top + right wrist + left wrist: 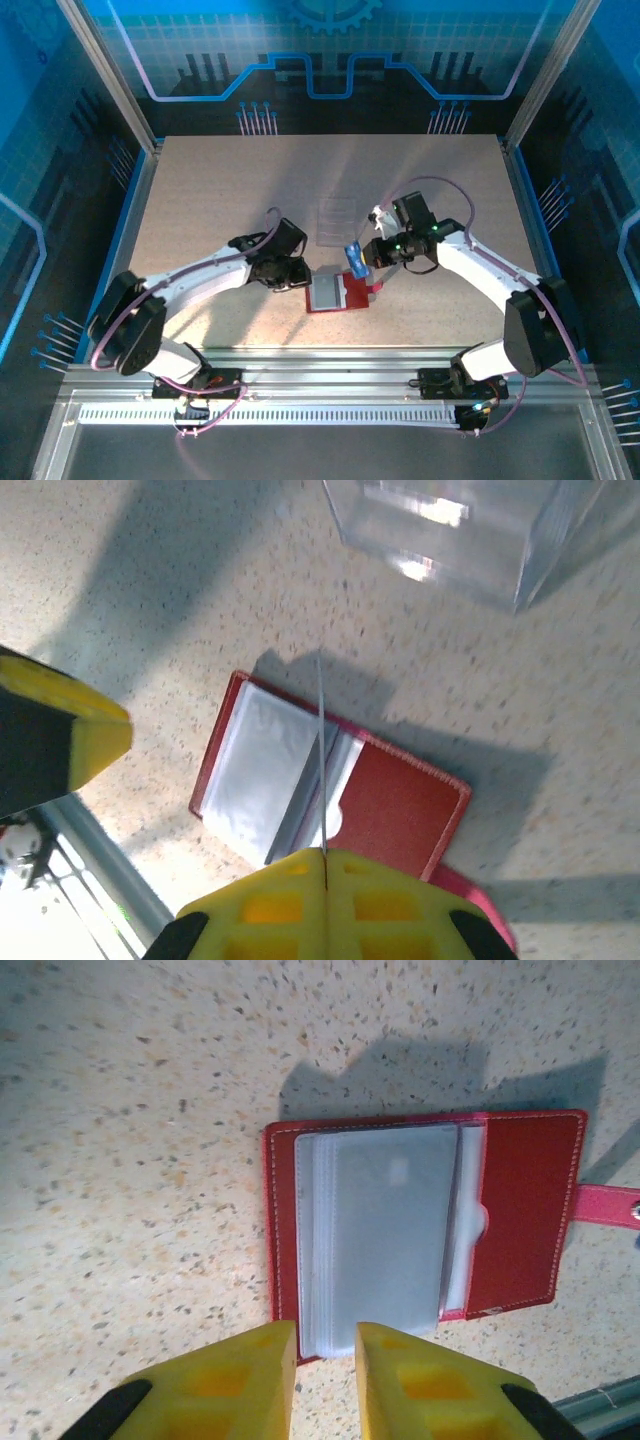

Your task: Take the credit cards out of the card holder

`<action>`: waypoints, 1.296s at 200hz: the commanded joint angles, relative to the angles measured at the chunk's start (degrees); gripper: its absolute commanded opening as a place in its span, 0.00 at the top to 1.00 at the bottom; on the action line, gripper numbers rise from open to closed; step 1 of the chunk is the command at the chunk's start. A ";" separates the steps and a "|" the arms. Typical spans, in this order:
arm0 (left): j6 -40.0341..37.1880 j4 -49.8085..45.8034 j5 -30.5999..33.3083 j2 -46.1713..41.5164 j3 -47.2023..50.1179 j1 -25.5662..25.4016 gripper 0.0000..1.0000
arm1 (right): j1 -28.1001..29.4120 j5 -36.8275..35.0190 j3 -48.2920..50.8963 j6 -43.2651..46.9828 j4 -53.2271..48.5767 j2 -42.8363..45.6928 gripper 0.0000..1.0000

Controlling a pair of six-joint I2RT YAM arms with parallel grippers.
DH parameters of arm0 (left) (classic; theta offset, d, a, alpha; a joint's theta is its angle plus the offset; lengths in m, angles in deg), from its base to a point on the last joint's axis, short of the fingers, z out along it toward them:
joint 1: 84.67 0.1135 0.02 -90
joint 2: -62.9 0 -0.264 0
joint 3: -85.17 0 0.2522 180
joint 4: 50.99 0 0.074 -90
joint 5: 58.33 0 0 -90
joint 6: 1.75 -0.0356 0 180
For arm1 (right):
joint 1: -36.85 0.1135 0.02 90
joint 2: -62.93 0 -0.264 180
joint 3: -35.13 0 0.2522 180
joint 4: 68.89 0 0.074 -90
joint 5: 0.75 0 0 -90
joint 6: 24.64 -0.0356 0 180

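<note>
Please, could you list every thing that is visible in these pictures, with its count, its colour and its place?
card holder: one, red with pale grey pockets, lying open on the table between the arms
credit card: one, blue, held above the holder
clear box: one, transparent, on the table beyond the holder
table: one, speckled beige, under everything
left end effector: one, yellow fingers slightly apart, at the holder's edge
right end effector: one, yellow fingers, shut on the credit card

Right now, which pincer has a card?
The right pincer, shut on a blue card over the holder. The left pincer has jaws apart at the holder's edge, no card.
</note>
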 commanded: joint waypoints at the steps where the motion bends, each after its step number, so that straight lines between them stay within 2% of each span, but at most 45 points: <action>1: 1.48 0.54 3.42 -5.28 3.20 1.05 0.75 | 0.73 -5.00 -4.90 16.43 -6.19 -1.32 1.00; 39: 1.50 1.02 3.89 -10.77 6.97 2.68 0.69 | 0.93 -4.52 -14.35 34.55 -11.14 -6.08 1.00; 110: 3.74 2.92 2.44 -16.69 13.37 4.96 0.64 | 1.43 -5.03 -31.04 53.05 -17.44 -18.41 1.00; 174: 4.59 4.42 1.46 -17.42 15.71 5.03 0.63 | 3.30 -10.60 -47.82 61.58 -29.04 -33.30 1.00; 259: 3.68 5.14 0.63 -15.09 14.84 5.33 0.64 | 3.98 -12.21 -58.88 64.37 -35.95 -42.83 1.00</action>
